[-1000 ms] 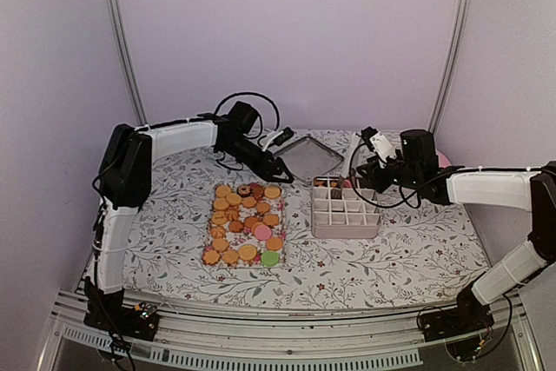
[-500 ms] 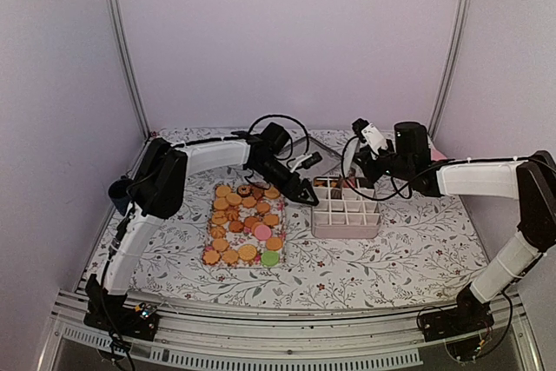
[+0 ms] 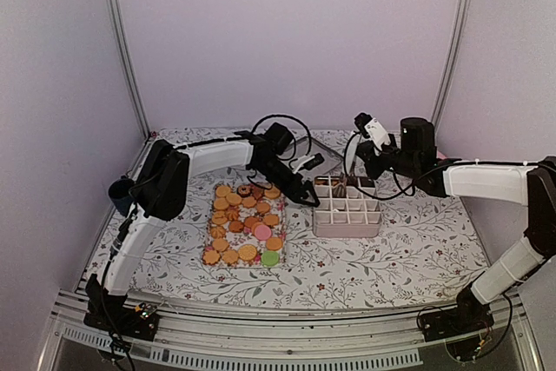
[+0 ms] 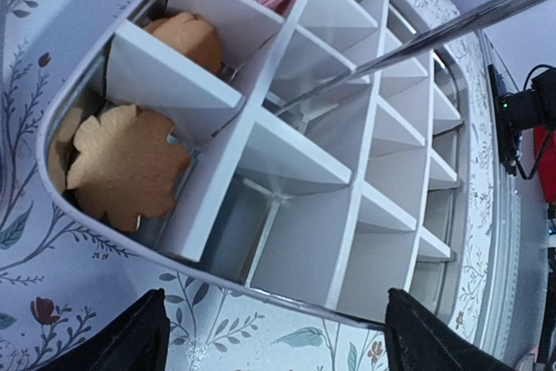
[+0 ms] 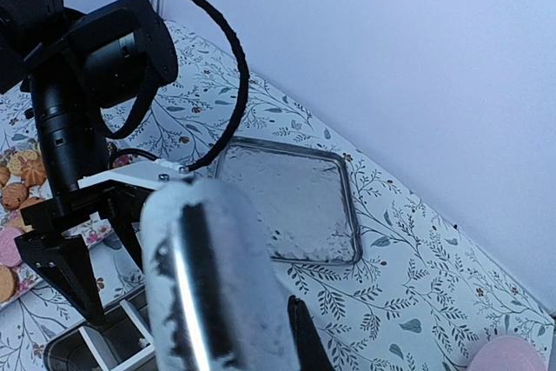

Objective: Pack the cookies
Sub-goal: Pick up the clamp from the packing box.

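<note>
1. Cookies [image 3: 246,225]: loose stock, mostly golden discs with a few pink, one green and some dark, spread on a tray [image 3: 209,225] just left of the box. Not yet packed.
2. Box [image 3: 346,232]: white, split by dividers into small compartments. Long side runs left to right across the table. In the left wrist view, a golden flower-edged cookie lies in the corner compartment, a second in the one next to it and a pink one further along. The rest that show are bare.
3. Left gripper [image 3: 307,197]: at the middle of the box's left edge, pointing down at it. Fingers spread wide, nothing between them.
4. Right gripper [image 3: 349,178]: at the box's far edge, towards the middle. Fingers closed together. No cookie seen in them.
5. Metal lid [image 5: 291,202]: flat on the table, beyond the box.
6. Judgement: the loose cookies lie left of the box and nearer than the left gripper. The left arm is the closer one for the next pick.
</note>
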